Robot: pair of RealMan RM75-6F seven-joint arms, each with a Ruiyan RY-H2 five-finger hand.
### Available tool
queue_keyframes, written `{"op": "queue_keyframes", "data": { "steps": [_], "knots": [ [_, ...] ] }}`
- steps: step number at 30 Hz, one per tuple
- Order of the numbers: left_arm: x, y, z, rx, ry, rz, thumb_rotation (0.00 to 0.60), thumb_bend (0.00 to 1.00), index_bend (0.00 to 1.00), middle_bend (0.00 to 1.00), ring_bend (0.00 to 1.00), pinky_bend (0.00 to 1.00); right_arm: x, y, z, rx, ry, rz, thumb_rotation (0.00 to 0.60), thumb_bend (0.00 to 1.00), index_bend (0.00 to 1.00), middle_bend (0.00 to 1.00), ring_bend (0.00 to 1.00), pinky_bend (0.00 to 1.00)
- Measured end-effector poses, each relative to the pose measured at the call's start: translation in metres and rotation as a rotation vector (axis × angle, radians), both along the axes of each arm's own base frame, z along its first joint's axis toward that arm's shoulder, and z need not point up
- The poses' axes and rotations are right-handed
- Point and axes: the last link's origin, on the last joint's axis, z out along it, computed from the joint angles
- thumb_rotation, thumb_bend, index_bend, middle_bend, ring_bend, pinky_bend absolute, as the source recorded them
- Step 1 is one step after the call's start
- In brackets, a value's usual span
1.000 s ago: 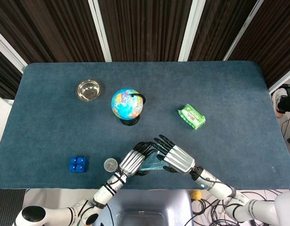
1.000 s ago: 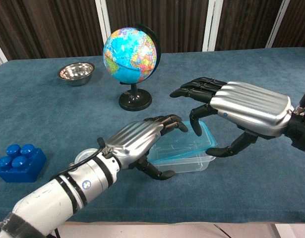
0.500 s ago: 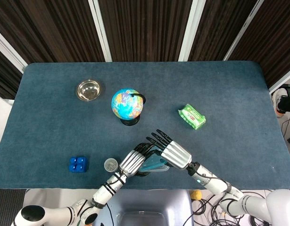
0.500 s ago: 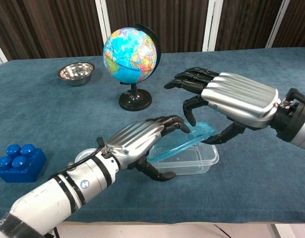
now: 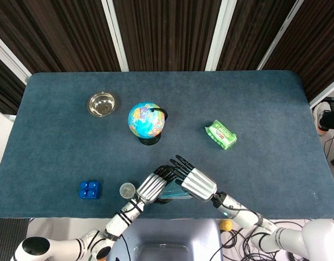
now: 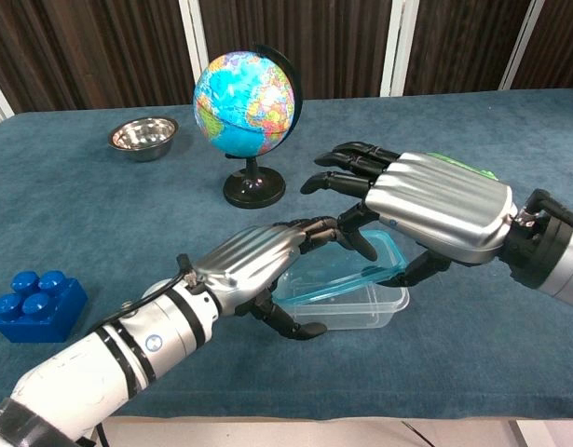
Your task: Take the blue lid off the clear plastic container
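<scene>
The clear plastic container [image 6: 365, 305] lies near the table's front edge. My left hand [image 6: 258, 265] grips its left end, fingers curled over the rim. The blue lid [image 6: 347, 272] sits tilted above the container, its right end raised off the rim. My right hand [image 6: 430, 207] holds that end of the lid, thumb underneath and fingers over the top. In the head view both hands, left [image 5: 151, 186] and right [image 5: 195, 182], cover the container, and only a strip of the lid [image 5: 175, 192] shows between them.
A globe [image 6: 244, 102] stands just behind the hands. A steel bowl [image 6: 143, 136] is at the back left, a blue brick [image 6: 34, 303] at the front left. A green packet [image 5: 221, 135] lies to the right. A small round cap [image 5: 127, 190] sits by my left wrist.
The lid was already tilted above the container a second ago, its right end raised. My right hand has shifted left over the container. The left hand stayed put.
</scene>
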Motion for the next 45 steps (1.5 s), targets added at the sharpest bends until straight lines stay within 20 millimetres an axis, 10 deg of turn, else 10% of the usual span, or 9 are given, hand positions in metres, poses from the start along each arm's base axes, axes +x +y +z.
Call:
{"op": "queue_keyframes", "data": {
  "steps": [32,36,45],
  "knots": [
    [-0.006,-0.010,0.011,-0.045,-0.054,-0.015,0.600,0.35,0.14,0.24,0.13,0.22,0.007,0.003,0.011,-0.045,-0.043,0.050,0.600,1.00,0.70,0.18,0.00,0.08],
    [-0.007,-0.007,0.013,-0.020,-0.061,-0.009,0.598,0.33,0.02,0.06,0.03,0.15,0.006,0.002,0.015,-0.061,-0.038,0.061,0.600,1.00,0.70,0.18,0.00,0.08],
    [-0.006,0.000,0.024,-0.008,-0.171,0.050,0.471,0.29,0.00,0.00,0.00,0.11,0.003,0.005,0.021,-0.063,-0.038,0.081,0.600,1.00,0.70,0.18,0.00,0.08]
  ]
}}
